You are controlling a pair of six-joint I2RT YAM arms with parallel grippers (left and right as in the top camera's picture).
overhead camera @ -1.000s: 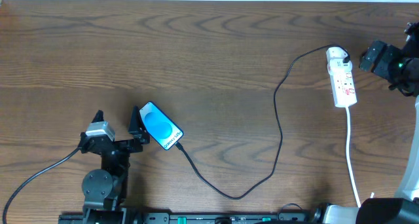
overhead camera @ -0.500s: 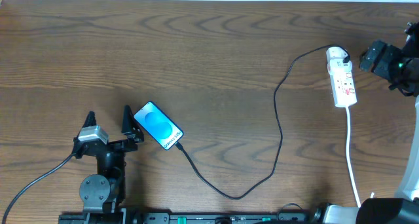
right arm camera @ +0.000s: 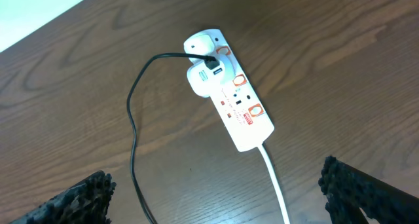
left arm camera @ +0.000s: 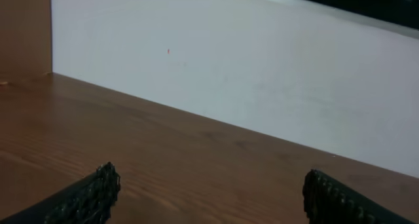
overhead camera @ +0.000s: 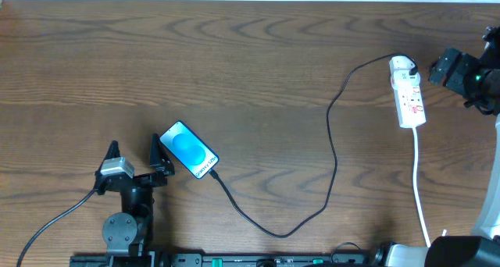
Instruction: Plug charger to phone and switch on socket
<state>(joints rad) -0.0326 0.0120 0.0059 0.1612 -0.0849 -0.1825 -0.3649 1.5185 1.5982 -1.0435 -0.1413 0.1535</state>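
Here's the phone (overhead camera: 190, 150), a slim rectangular smartphone with a light blue screen and dark edges. It lies flat on the dark brown wooden counter (overhead camera: 250, 56), seen from above just beside the left fingers (overhead camera: 158, 148). The nearer finger only looks right at its edge from above; it is held well over the counter and does not touch. Those fingers are spread wide with nothing between them. The left wrist view agrees: two black tips apart over bare wood. Now the charger (overhead camera: 335, 154), a long thin black cable. It meets the end of the phone farthest from the left fingers, loops across the counter and runs up to the socket (overhead camera: 409, 95), a narrow white power strip with red markings. There it enters a white adapter (right arm camera: 201, 80) seated near the strip's rounded end. So the plugging half looks done at both ends, though the joint at the phone is too small to be sure. What looks left is the switch, and the right arm seems placed for it. The right fingers (right arm camera: 82, 199) are released and empty, hanging above the counter. The socket lies ahead of them, centred between the two tips and clear of both, and its white cord (right arm camera: 278, 191) trails back between them. I cannot read from here whether any switch on the strip is already on.
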